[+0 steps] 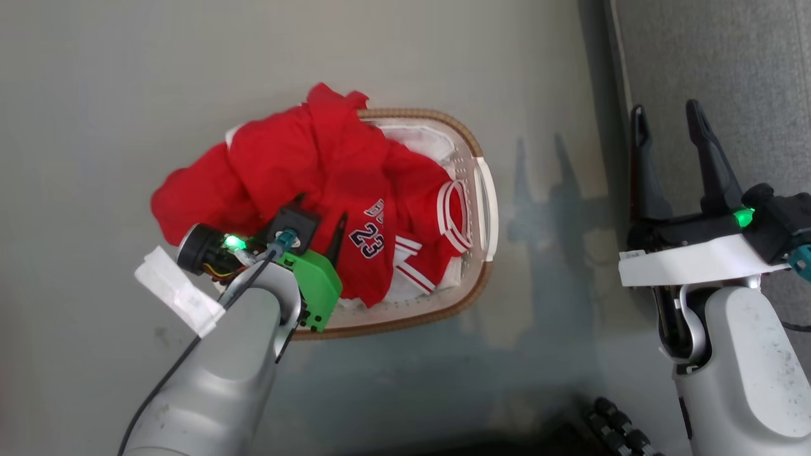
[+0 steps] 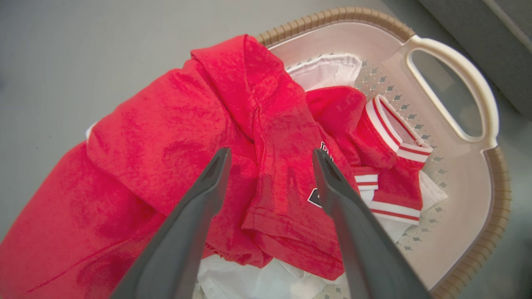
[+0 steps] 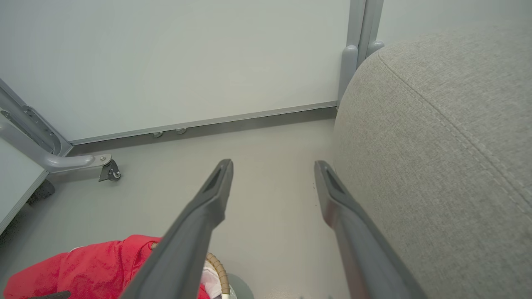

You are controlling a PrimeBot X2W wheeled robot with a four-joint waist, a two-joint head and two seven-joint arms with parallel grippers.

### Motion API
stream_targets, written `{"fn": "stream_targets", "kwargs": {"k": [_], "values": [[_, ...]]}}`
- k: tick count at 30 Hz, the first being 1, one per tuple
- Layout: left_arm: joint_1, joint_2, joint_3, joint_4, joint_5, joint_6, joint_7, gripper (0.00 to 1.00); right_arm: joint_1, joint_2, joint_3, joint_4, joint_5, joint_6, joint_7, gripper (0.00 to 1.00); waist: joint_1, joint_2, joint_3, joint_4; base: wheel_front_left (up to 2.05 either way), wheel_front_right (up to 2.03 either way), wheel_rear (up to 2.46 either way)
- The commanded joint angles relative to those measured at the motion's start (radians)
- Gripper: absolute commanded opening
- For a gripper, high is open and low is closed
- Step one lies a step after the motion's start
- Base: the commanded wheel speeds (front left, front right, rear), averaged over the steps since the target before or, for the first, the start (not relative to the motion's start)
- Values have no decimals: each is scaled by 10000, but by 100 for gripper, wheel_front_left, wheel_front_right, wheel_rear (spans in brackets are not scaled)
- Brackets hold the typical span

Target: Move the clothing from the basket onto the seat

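Red clothing (image 1: 298,152) with white striped trim and a dark "23" print lies heaped in the white basket (image 1: 485,209) on the floor, spilling over its left rim. My left gripper (image 1: 321,209) hangs over the heap, pointing down into it. In the left wrist view the left gripper (image 2: 270,155) is open, its fingers straddling a fold of the clothing (image 2: 178,124) just above it, inside the basket (image 2: 457,187). My right gripper (image 1: 668,126) stands open and empty beside the grey seat (image 1: 728,63). The right gripper (image 3: 273,166) points over bare floor next to the seat (image 3: 436,145).
White clothing shows under the red garments. The right wrist view has a pale wall panel (image 3: 187,62) and a frame leg with a caster (image 3: 110,172) at the left. Part of my dark base (image 1: 621,430) sits at the bottom of the head view.
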Motion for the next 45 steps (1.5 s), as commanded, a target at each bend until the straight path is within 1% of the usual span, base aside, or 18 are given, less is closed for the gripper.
{"fn": "stream_targets", "kwargs": {"k": [1, 4, 6, 12, 14, 17, 19, 20, 21, 22, 23, 29, 35, 39, 45], "values": [[-320, 111, -32, 382, 12, -51, 224, 100, -193, -27, 74, -91, 106, -3, -46, 100, -2, 0, 1251, -761, 0, 0, 0], [-718, 185, -128, 994, 2, -46, 441, 100, -310, -27, 234, -167, 277, -3, -46, 100, -2, 0, 1461, -922, 0, 0, 0], [-887, 277, -136, 1278, 23, 35, 468, 100, -336, -29, 294, -194, 370, -3, -46, 100, -2, 0, 1563, -994, 0, 0, 0], [-1371, 504, -40, 1933, 8, 683, 291, 100, -423, -27, 501, -189, 644, -3, -46, 100, -2, 0, 1781, -1242, 0, 0, 0], [-1456, 561, -42, 2113, -1, 833, 319, 100, -429, -28, 558, -181, 723, -3, -46, 100, -2, 0, 1815, -1314, 0, 0, 0], [-1556, 571, -95, 2321, -3, 886, 328, 100, -401, -29, 651, -180, 826, -3, -46, 100, -2, 0, 1850, -1418, 0, 0, 0], [-1604, 526, -126, 2428, -44, 842, 350, 100, -387, -28, 712, -164, 902, -3, -46, 100, -2, 0, 1870, -1478, 0, 0, 0], [-1620, 498, -143, 2465, -64, 806, 313, 85, -385, -29, 725, -148, 912, -3, -46, 100, -2, 0, 1871, -1497, 0, 0, 0], [-1620, 454, -156, 2498, -100, 776, 267, 46, -382, -29, 739, -123, 946, -3, -46, 100, -2, 0, 1862, -1515, 0, 0, 0], [-1602, 420, -179, 2519, -115, 739, 223, 20, -373, -29, 754, -95, 967, -3, -46, 100, -2, 0, 1838, -1526, 0, 0, 0], [-1574, 400, -203, 2521, -119, 714, 153, 0, -364, -29, 764, -73, 971, -3, -46, 100, -2, 0, 1810, -1533, 0, 0, 0], [-1260, 287, -351, 2490, -237, 606, -260, 0, -290, -31, 727, 118, 924, -3, -46, 100, -2, 0, 1416, -1471, 0, 0, 0], [-836, 266, -527, 2162, -251, 478, -563, 0, -95, -32, 615, 351, 736, -3, -46, 100, -2, 0, 673, -1208, 0, 0, 0], [-413, 251, -498, 1741, -449, 392, -646, 0, 67, -35, 479, 523, 531, -3, -46, 100, -2, 0, -45, -948, 0, 0, 0], [547, 280, -462, 476, -646, 260, -642, 0, 535, -35, 203, 828, 202, -3, -46, 100, -2, 0, -1464, -498, 0, 0, 0]]}}
